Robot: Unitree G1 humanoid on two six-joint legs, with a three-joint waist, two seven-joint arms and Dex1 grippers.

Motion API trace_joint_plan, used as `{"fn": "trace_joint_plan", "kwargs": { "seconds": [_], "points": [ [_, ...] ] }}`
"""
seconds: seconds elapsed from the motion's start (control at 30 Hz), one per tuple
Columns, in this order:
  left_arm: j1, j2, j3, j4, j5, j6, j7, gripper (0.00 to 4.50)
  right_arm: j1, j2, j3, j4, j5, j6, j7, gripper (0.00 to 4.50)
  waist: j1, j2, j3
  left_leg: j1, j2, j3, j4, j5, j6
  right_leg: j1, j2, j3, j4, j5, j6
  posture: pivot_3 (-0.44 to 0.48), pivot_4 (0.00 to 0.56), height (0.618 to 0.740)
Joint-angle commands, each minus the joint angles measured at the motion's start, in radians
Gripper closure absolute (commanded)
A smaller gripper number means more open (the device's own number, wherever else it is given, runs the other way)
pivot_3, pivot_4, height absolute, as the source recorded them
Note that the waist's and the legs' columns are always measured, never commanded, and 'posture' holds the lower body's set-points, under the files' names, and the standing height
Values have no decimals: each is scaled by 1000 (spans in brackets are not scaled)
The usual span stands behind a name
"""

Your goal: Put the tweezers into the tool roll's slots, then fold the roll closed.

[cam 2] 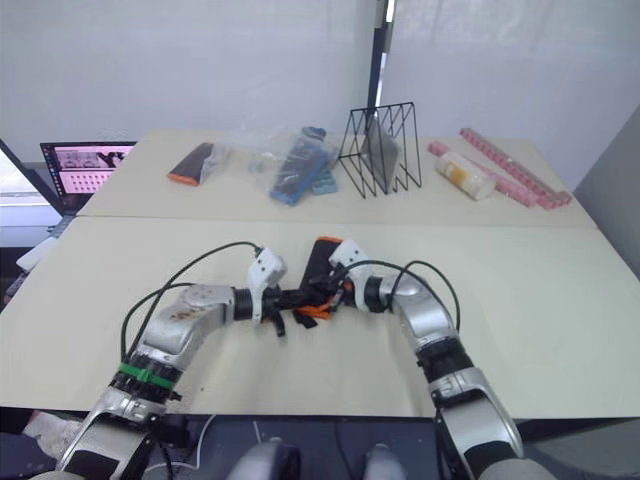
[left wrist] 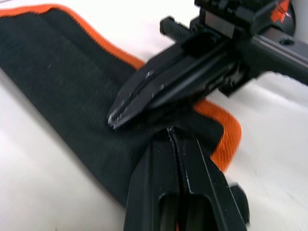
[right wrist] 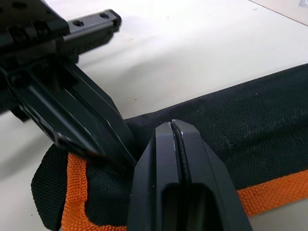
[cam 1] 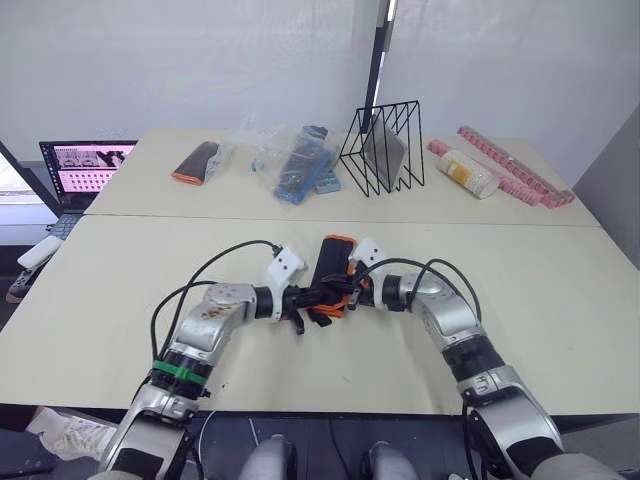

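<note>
The left end effector (left wrist: 174, 139), two black fingers, has its tips pressed together with no gap between them; they rest on the black woven fabric tool roll with orange edge trim (left wrist: 62, 96), near one orange-bound end. Whether a pinch of cloth is caught between them cannot be told. The right end effector (right wrist: 172, 130) meets it from the opposite side, its fingers likewise closed tip to tip and touching the roll's black cloth just above the orange edging. The two end effectors point toward each other and nearly touch over the same end of the roll.

Seen from the head camera, the roll (cam 1: 333, 262) lies on the near pale beige worktop (cam 1: 560, 330), midway between the robot's arms, as a narrow dark bundle with orange showing at its far end and near edge. It looks already folded over, since only outer fabric shows and no row of slots. No tweezers can be seen loose on the worktop; they are probably inside the roll, though that is hidden.

Judged from this, the loading appears finished and the folding is well under way or nearly done. Flattening the last flap and perhaps securing the strap may remain.

Farther back, on a second worktop, sit a smaller black-and-orange pouch (cam 1: 195, 162), a clear plastic bag of items (cam 1: 285, 160), a black wire rack (cam 1: 385, 150), and pink strips (cam 1: 515, 170). An open laptop (cam 1: 85, 165) stands at the far left.
</note>
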Motion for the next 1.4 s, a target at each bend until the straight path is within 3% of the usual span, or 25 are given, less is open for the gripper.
{"fn": "trace_joint_plan", "kwargs": {
  "seconds": [0.03,0.23,0.37,0.47,0.67,0.83,0.97,1.13,1.33,1.4],
  "points": [
    [-1,-22,-22,26,23,-31,-13,4478,33,-3,11,4,-10,39,-7,4500,-1,0,0,0,0,0,0,0,0,0,0,0,0,0,0,0,150,685],
    [67,16,-82,67,109,-31,-15,4478,11,13,-7,88,-26,-8,-39,4500,-3,0,0,2,1,0,0,0,0,1,0,0,0,0,0,0,150,685],
    [126,34,-87,69,105,-5,-40,4478,-61,55,-38,272,-41,-71,-110,4500,-21,1,-2,9,3,0,-1,0,0,4,2,0,0,0,0,0,150,685],
    [171,38,-76,67,85,14,-51,4478,-138,83,-59,443,-55,-151,-182,4500,-24,3,-10,23,4,0,-5,-1,0,16,3,0,-4,-2,-1,0,150,685],
    [207,42,-34,47,61,30,-39,4478,-307,144,-95,713,-77,-276,-291,4500,-25,3,-27,28,3,0,-14,-3,-3,16,3,1,-8,-4,-2,0,150,685],
    [200,44,-18,46,56,29,-36,4478,-381,159,-126,835,-108,-317,-415,4500,-26,4,-27,27,3,0,-15,-5,-3,15,3,2,-7,-3,-3,0,150,685],
    [200,43,-5,39,45,26,-33,4478,-406,159,-179,840,-88,-405,-426,4500,-27,4,-27,27,3,0,-15,-5,-3,15,3,2,-8,-3,-3,0,150,685],
    [208,37,11,26,30,7,-30,4478,-392,137,-253,775,-38,-500,-339,4500,-29,5,-26,22,3,0,-15,-5,-3,13,3,2,-7,-3,-3,0,150,685],
    [228,31,126,-105,-53,-75,-15,4478,-261,69,-285,510,46,-444,-132,4500,-33,5,-24,20,3,0,-16,-5,-3,13,4,2,-9,-3,-3,0,150,685],
    [251,55,180,-184,-96,-64,-12,3948,-191,25,-277,381,62,-395,-83,4500,-33,6,-22,16,4,0,-16,-5,-3,9,4,2,-10,-3,-3,0,150,685]
  ]
}}
